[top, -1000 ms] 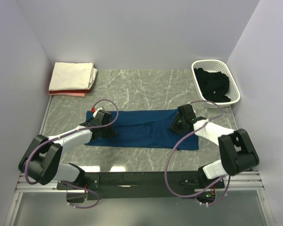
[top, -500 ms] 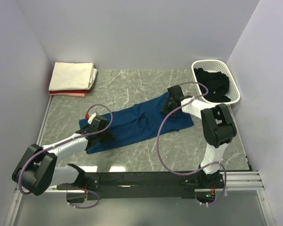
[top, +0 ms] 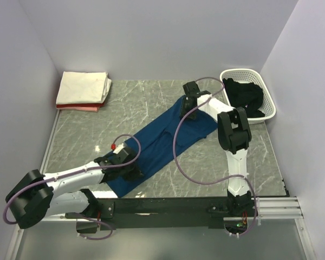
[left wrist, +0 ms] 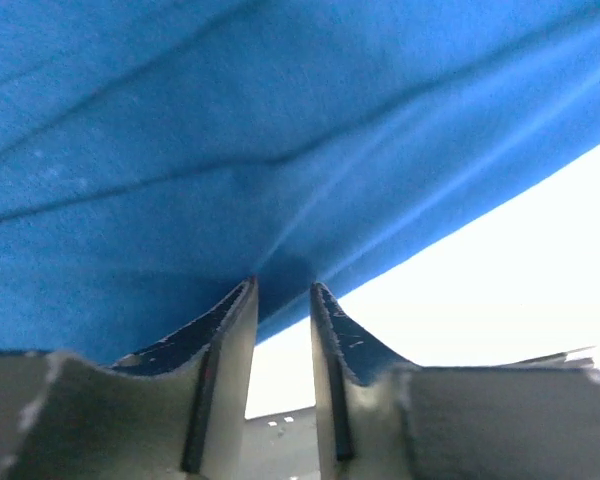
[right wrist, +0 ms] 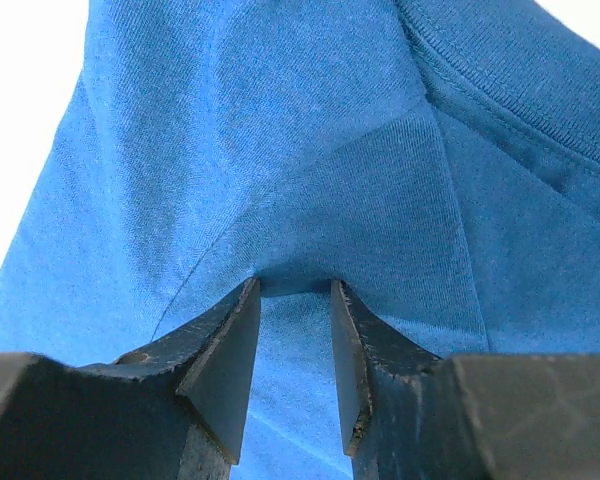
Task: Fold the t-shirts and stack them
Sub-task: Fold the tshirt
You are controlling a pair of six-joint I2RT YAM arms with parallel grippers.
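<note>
Grey marble counter | navy t-shirt stretched diagonally, near-left to far-right | my left pincer pressing on its near end | my right pincer pressing on its far end

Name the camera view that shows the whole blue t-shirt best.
Top external: the blue t-shirt runs diagonally, both ends in frame. Left wrist shows cloth and table under the left gripper; right wrist shows cloth and a collar seam at the right gripper.
</note>
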